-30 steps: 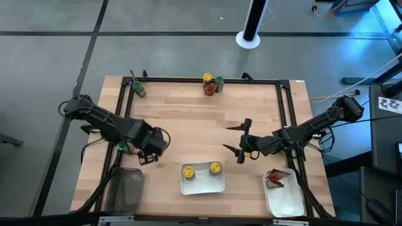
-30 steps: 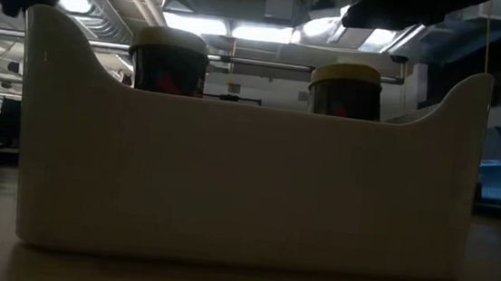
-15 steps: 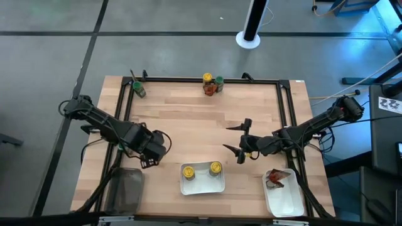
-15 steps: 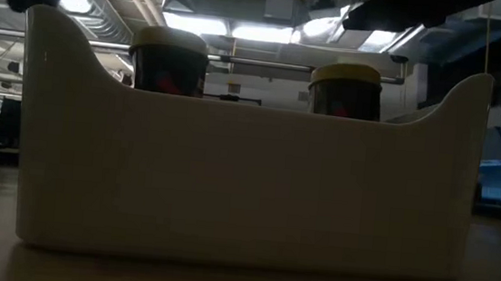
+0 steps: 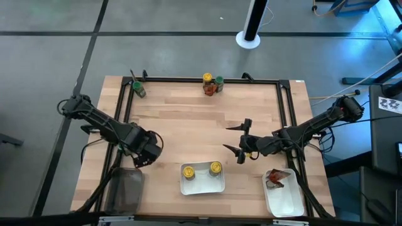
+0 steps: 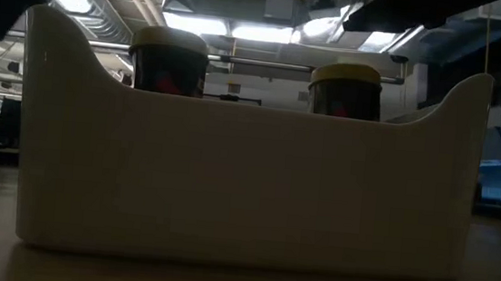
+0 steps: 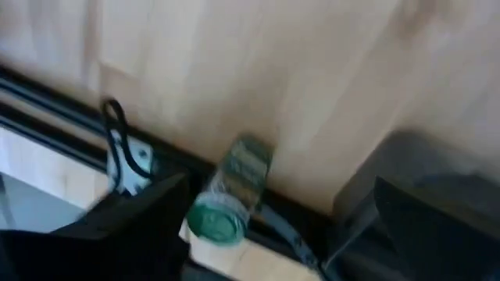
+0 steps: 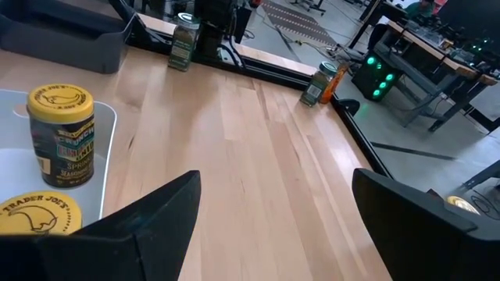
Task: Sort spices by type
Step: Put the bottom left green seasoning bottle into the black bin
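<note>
My left gripper [image 5: 141, 156] hangs open, pointing down, over the table's left rail just beyond the dark bin [image 5: 125, 188]. In its wrist view a green-capped jar [image 7: 233, 193] shows between the spread fingers [image 7: 277, 199], over the black rail, blurred. My right gripper [image 5: 235, 138] waits open mid-table, nothing between its fingers [image 8: 273, 187]. Two yellow-capped jars [image 5: 188, 171] [image 5: 215, 167] stand in the white tray [image 5: 202, 186]. A red-orange packet [image 5: 276, 179] lies in the right tray [image 5: 284, 199]. More spices are at the far rail. My left gripper's fingers stand apart on either side of the green-capped jar. Its green cap [image 7: 215, 221] comes close to one finger [image 7: 148, 226]; I cannot tell whether they touch.
At the far rail stand a yellow-capped jar [image 5: 207, 78], a green-capped jar [image 5: 219, 81] and a red-orange packet [image 5: 210, 90]. Another green-capped jar [image 5: 137, 88] is at the far left corner. A black frame [image 5: 289, 125] rims the table. Bare wood lies between the arms.
My left gripper has gone a little toward the table's left and near edges, closer to the dark bin, and sunk slightly. The right arm and the jars in the trays have kept still.
</note>
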Robot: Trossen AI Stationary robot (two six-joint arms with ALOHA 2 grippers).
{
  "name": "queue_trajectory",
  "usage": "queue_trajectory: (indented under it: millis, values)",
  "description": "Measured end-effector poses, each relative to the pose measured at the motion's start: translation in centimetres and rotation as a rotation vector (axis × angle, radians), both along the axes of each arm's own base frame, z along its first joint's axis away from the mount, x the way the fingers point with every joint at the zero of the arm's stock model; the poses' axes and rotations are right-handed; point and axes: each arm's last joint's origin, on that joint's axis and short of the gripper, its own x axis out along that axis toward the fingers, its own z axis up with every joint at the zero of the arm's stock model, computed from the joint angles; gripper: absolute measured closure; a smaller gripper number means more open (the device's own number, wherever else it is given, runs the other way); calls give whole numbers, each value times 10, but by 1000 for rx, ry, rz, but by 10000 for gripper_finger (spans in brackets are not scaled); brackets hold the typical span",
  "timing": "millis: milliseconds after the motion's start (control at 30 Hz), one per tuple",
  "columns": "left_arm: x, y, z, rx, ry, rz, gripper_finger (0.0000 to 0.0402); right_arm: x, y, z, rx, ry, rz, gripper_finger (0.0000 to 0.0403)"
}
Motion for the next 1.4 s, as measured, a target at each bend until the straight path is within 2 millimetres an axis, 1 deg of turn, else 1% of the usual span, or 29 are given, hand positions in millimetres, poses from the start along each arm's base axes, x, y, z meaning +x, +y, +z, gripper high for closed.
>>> queue_trajectory:
  millis: [100,233,333,467,567,733,833,967,1167,1233,1300,1400]
  values:
    - [-13,3,-5,-60,44,2,4,0,0,0,-1,3,0,72]
    - [-35,10,4,-111,-6,4,6,0,0,-1,-3,7,0,72]
    - [-50,15,12,-144,-63,-29,5,0,0,-1,-3,7,0,72]
    - [-59,20,21,-179,-153,48,5,0,0,-1,-3,7,0,72]
    - [-57,19,24,-204,-222,136,8,0,0,-1,-3,7,0,72]
    - [-51,16,24,-232,-283,124,9,0,0,-1,-3,6,0,72]
    - [-50,17,24,-208,-310,99,9,0,0,-1,-3,6,0,72]
    - [-46,17,25,-178,-363,159,9,0,0,-1,-3,7,0,72]
    - [-38,14,27,-220,-450,233,9,0,0,-1,-3,6,0,72]
    - [-34,14,27,-204,-490,253,9,0,0,-1,-3,6,0,72]
    - [-33,15,25,-162,-478,283,9,0,0,0,-2,5,0,72]
    - [-34,15,18,-109,-383,215,9,0,0,1,3,-8,0,72]
